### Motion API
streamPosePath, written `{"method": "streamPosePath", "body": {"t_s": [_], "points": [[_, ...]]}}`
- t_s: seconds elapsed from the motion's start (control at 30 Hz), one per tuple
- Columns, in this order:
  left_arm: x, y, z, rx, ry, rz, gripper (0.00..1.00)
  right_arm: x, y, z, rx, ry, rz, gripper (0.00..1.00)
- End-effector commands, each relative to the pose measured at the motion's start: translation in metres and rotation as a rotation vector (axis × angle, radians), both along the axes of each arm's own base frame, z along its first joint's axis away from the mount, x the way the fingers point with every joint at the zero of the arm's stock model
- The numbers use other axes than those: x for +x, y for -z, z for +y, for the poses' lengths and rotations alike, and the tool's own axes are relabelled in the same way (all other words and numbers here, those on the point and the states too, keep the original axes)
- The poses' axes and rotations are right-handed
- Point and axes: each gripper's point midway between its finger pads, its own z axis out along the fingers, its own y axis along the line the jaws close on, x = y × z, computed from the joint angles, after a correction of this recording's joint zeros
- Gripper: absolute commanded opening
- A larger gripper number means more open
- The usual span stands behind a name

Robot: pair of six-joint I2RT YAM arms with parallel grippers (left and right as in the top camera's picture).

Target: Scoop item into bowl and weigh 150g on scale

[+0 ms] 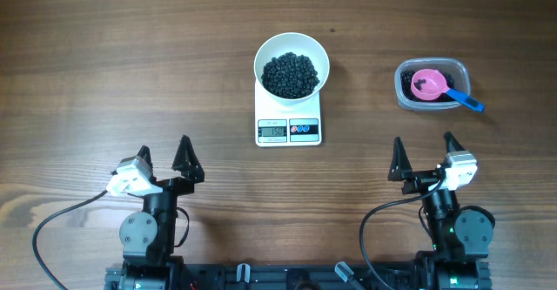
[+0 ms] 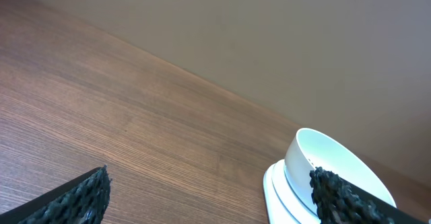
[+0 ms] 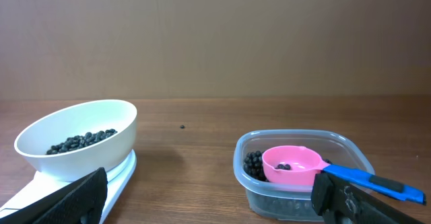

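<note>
The bowl [image 1: 264, 59] of beans [image 1: 291, 74] sits on the scale [image 1: 289, 131], well ahead of both arms. The left gripper [image 1: 164, 149] and right gripper [image 1: 424, 142] stand with fingers wide apart, holding nothing.

Overhead cam: fixed high up, looking straight down at the whole brown wooden surface [image 1: 104, 55]. Left wrist cam: low, tilted view across it twd the far wall [image 2: 303, 35], round deep white bowl [image 2: 313, 150] lower right. Right wrist cam: low & level, close-up, bowl on left, clear rectangular plastic tub [image 3: 283, 204] on right. All 3 share the bowl.
</note>
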Motion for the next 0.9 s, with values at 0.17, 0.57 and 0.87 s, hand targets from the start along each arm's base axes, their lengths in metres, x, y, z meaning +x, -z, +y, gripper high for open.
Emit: {"method": "streamPosePath", "body": {"t_s": [0.17, 0.57, 0.87], "points": [[-0.0011, -0.0008, 0.0172, 0.024, -0.071, -0.005, 1.0, -0.0001, -0.0025, -0.004, 0.011, 0.021, -0.01, 1.0], [-0.0011, -0.0008, 0.0172, 0.024, -0.071, -0.005, 1.0, -0.0001, -0.0024, -0.004, 0.01, 0.021, -0.01, 1.0], [-0.0011, -0.0008, 0.0172, 0.024, -0.071, -0.005, 1.0, -0.0001, -0.0025, -0.004, 0.011, 0.021, -0.01, 1.0]]}}
